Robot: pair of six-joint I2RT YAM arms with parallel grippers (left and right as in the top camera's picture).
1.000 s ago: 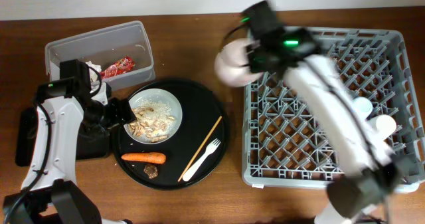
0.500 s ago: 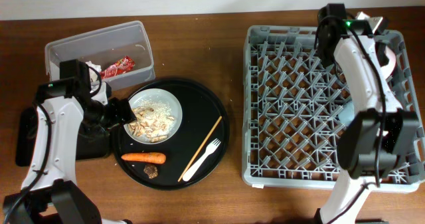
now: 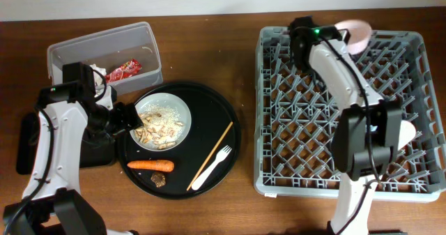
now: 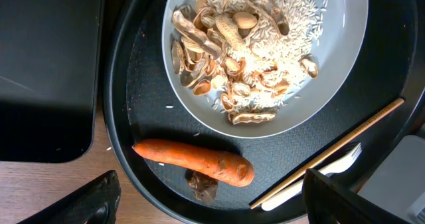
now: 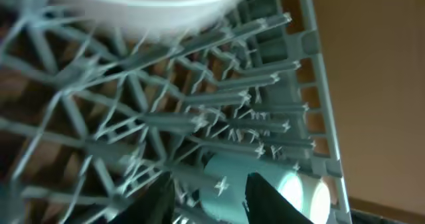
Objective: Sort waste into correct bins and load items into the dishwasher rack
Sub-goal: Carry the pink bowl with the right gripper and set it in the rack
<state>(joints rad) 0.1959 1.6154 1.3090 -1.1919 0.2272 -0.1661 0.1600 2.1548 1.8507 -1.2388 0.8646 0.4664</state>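
Note:
The pale grey plate holds beige food scraps on the round black tray. An orange carrot and the white fork lie beside it. My left gripper is open at the plate's left edge and hangs above the carrot in the left wrist view. The red wrapper and the tissue lie in the clear tub. My right gripper looks open at the rack's far edge. The cream bowl is just ahead of it. A light blue cup lies in the rack.
The shallow black tray lies at the far left, partly under my left arm. A wooden chopstick lies on the round black tray. A white cup lies in the rack's right side. My right arm stretches across the rack.
My right arm swung the cream bowl from left of the rack over to the rack's far edge. The left arm and the plate have not moved.

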